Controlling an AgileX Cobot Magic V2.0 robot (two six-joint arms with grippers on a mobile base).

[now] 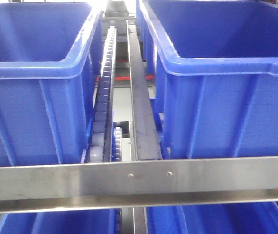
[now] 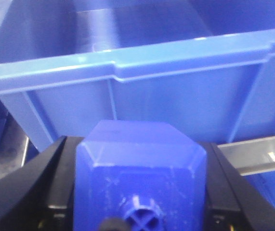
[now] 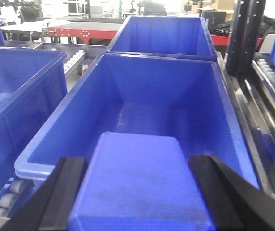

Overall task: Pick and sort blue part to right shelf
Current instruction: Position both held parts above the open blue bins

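In the left wrist view a blue part (image 2: 139,168), boxy with a hollow underside and a round cross-shaped boss, sits between the black fingers (image 2: 55,183) of my left gripper (image 2: 139,192), which is shut on it. It hangs just in front of a blue bin's outer wall (image 2: 176,96), below the rim. In the right wrist view another blue part (image 3: 142,185), smooth face up, is clamped by my right gripper (image 3: 139,197), held over the near rim of an open blue bin (image 3: 161,106) on the shelf. Neither gripper shows in the front view.
The front view shows two large blue bins (image 1: 31,73) (image 1: 226,73) on a shelf, a roller rail (image 1: 104,92) and steel divider (image 1: 141,97) between them, and a steel crossbar (image 1: 139,183) in front. More blue bins sit below. A dark upright post (image 3: 245,33) stands at the right of the right wrist view.
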